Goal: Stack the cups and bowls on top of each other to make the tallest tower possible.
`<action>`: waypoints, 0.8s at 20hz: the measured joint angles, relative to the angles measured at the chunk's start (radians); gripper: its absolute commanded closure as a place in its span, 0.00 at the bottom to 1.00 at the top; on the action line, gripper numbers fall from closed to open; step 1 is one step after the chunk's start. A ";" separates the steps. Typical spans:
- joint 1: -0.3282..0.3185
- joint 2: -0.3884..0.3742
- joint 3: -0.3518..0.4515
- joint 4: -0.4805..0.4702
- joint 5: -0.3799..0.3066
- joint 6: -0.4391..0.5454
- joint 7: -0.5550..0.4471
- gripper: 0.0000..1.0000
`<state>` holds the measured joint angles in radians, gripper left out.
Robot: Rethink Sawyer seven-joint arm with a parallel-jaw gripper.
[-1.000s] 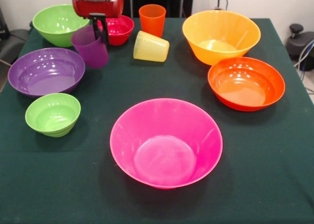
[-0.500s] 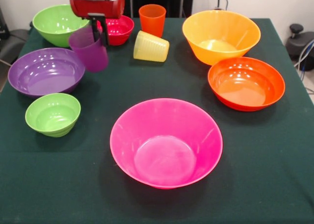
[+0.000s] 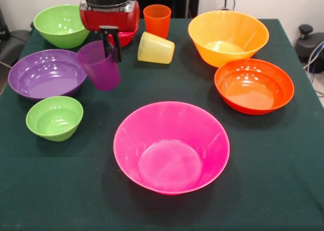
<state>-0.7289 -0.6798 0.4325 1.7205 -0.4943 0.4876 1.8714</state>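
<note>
Lowest in the frame, centre: large glossy pink plastic bowl (image 3: 171, 146), upright and empty, apart from everything else, probably kept clear as the broad base for the tower. Left of it, small green plastic bowl (image 3: 54, 118), mouth up, with large purple plastic bowl (image 3: 47, 73) just beyond, nearly touching. At right, orange-red plastic bowl (image 3: 253, 85), with big yellow-orange plastic bowl (image 3: 228, 37) behind, rims close. Left of centre, ribbed translucent purple plastic cup (image 3: 100, 65), clear of the dark green tablecloth (image 3: 273, 180), tilted slightly, pinched at the rim by black gripper (image 3: 111, 41): one finger inside, one outside, jaws narrow on the wall, apparently in carriage toward the pink bowl. Beyond, yellow ribbed cup (image 3: 155, 48) lying on its side, orange ribbed cup (image 3: 157, 20) upright, small red bowl (image 3: 124, 38) mostly hidden behind the gripper body, medium green bowl (image 3: 61, 25) at upper left.
</note>
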 measured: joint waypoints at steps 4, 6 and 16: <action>0.019 0.003 0.000 -0.022 0.017 0.000 0.000 1.00; 0.030 0.001 0.000 -0.025 0.030 0.000 0.000 1.00; 0.113 -0.017 -0.001 -0.025 0.062 0.000 0.000 1.00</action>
<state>-0.6156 -0.6970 0.4318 1.6959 -0.4328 0.4878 1.8714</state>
